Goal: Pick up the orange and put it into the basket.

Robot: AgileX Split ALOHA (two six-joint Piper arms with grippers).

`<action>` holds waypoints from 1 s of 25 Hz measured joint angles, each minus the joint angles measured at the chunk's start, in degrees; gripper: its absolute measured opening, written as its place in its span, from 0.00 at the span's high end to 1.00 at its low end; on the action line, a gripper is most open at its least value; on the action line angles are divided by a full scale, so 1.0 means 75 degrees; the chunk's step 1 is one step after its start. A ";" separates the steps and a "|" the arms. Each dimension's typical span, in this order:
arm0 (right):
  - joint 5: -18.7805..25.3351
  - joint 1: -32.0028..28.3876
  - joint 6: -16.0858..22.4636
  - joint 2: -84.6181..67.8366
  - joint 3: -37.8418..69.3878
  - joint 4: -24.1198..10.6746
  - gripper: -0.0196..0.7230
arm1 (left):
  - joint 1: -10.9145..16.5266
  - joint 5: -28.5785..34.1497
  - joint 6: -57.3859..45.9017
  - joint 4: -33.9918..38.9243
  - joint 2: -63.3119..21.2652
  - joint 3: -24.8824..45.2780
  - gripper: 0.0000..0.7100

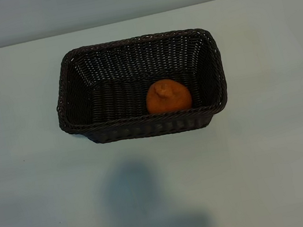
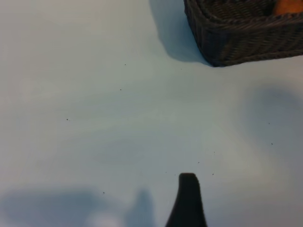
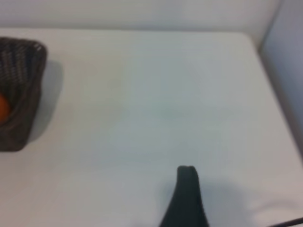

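Table (image 1: 286, 142): orange (image 1: 167, 97) far from end effector (image 3: 187, 176)

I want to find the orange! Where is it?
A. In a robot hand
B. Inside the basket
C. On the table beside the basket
B: the orange sits on the floor of the basket, close to its near wall, and no gripper is touching it.

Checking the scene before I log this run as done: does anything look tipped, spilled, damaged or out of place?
Nothing stands out. The orange sits inside the wicker basket, near its front wall, and the basket stands upright on the white table with its rim intact. Nothing is spilled on the table around it.
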 joint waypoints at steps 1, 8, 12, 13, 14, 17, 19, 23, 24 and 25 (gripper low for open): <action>-0.0092 0.0000 -0.0055 -0.0105 0.0184 0.0159 0.22 | 0.0000 0.0000 -0.0019 0.0000 0.0000 0.0000 0.17; -0.0328 0.0000 -0.0525 -0.0328 0.1108 0.0777 0.22 | 0.0000 0.0000 -0.0019 0.0000 0.0000 0.0000 0.17; -0.0315 0.0000 -0.0699 -0.0330 0.1206 0.0815 0.22 | 0.0000 0.0000 -0.0019 0.0000 0.0000 0.0000 0.17; -0.0321 0.0000 -0.0708 -0.0337 0.1261 0.0815 0.22 | 0.0000 0.0000 -0.0012 0.0000 0.0000 0.0000 0.17; -0.0321 0.0000 -0.0715 -0.0337 0.1347 0.0815 0.22 | 0.0000 0.0000 -0.0012 0.0000 0.0000 0.0000 0.17; -0.0242 0.0000 -0.0714 -0.0356 0.1551 0.0781 0.22 | 0.0000 0.0000 -0.0012 0.0000 0.0000 0.0000 0.17; -0.0166 0.0005 -0.0714 -0.0364 0.1565 0.0781 0.23 | 0.0000 0.0000 -0.0012 0.0000 0.0000 0.0000 0.17; 0.0165 0.0005 -0.0714 -0.0364 0.1565 0.0788 0.27 | 0.0000 0.0000 -0.0012 0.0000 0.0000 0.0000 0.17; 0.0215 0.0005 -0.0714 -0.0364 0.1565 0.0797 0.28 | 0.0000 0.0000 -0.0012 0.0000 0.0000 0.0000 0.17; 0.0237 0.0005 -0.0714 -0.0364 0.1565 0.0814 0.29 | 0.0000 0.0000 -0.0012 0.0000 0.0000 0.0000 0.17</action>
